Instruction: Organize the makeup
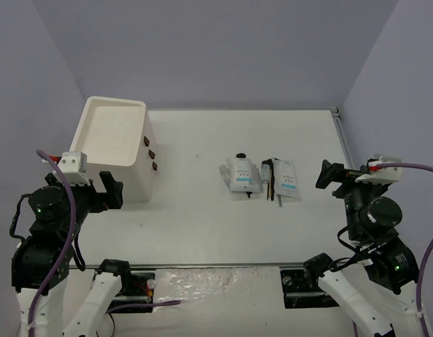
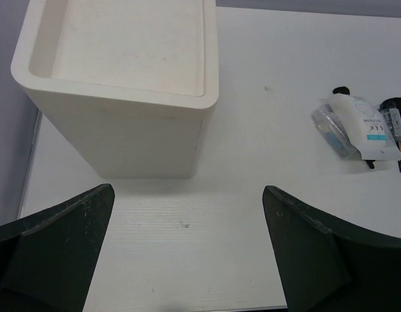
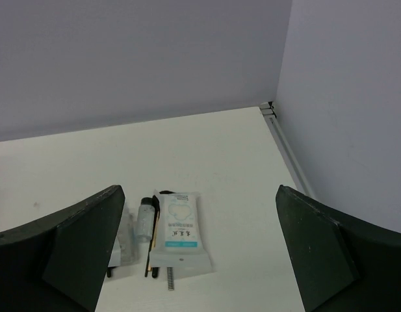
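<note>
Just ahead of the left gripper (image 2: 187, 195), whose jaws are spread wide with nothing between them, sits the white box (image 2: 122, 84). Its near corner faces the gap between the fingers and touches neither of them. From overhead, this gripper (image 1: 111, 191) hangs at the box's near side, and three dark knobs (image 1: 151, 153) line the face of the box turned toward the makeup (image 1: 262, 177). That cluster lies on the table (image 1: 202, 225), well apart from the left gripper, ahead and far to its right, where the wrist view shows one packet (image 2: 362, 127) with a clear tube (image 2: 330, 127) beside it. The right gripper (image 1: 328, 175) is also fully open and holds nothing. The makeup is near it, ahead and a little to its left. In the right wrist view the gripper (image 3: 200, 192) has the right packet (image 3: 179, 231) lying flat between its fingers, closer to the left one. Just left of that packet are a clear tube (image 3: 145, 218) and a thin brown stick (image 3: 151, 250). Farther left of this gripper lies the left packet (image 1: 238, 174), with a black brush (image 1: 240, 156) poking out past its far edge.
</note>
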Robot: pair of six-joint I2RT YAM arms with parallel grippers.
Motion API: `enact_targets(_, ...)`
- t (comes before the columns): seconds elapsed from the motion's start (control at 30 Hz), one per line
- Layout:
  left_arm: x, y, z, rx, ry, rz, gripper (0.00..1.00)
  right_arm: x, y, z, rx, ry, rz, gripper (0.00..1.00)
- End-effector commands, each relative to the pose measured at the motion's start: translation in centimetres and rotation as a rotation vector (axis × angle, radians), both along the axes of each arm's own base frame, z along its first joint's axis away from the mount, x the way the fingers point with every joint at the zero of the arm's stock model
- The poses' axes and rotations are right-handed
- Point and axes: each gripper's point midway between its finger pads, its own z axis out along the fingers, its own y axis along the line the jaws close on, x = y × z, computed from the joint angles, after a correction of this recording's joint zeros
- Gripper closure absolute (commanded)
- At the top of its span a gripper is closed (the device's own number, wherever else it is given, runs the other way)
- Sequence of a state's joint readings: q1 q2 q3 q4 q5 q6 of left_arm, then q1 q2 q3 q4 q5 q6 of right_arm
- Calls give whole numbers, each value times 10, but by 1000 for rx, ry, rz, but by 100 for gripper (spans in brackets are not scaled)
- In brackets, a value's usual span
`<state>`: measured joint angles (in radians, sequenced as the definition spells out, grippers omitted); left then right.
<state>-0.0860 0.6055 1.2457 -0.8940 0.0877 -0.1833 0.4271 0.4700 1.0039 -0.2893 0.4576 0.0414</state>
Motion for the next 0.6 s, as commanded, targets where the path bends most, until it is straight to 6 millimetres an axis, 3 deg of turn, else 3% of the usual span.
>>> enact_targets(0.0, 13, -6, 12, -11, -23, -24, 3, 1, 1, 13, -8, -43, 7, 0)
enact_targets(0.23, 20, -15, 6, -44, -9, -59, 3, 18, 32, 6, -4, 8, 134, 0)
enact_targets(0.47, 29, -36, 0, -109, 29, -147, 3, 64, 59, -41, 7, 207, 134, 0)
enact_targets(0.57, 32, -39, -4, -116, 34, -156, 3, 88, 80, -75, 56, 315, 154, 0)
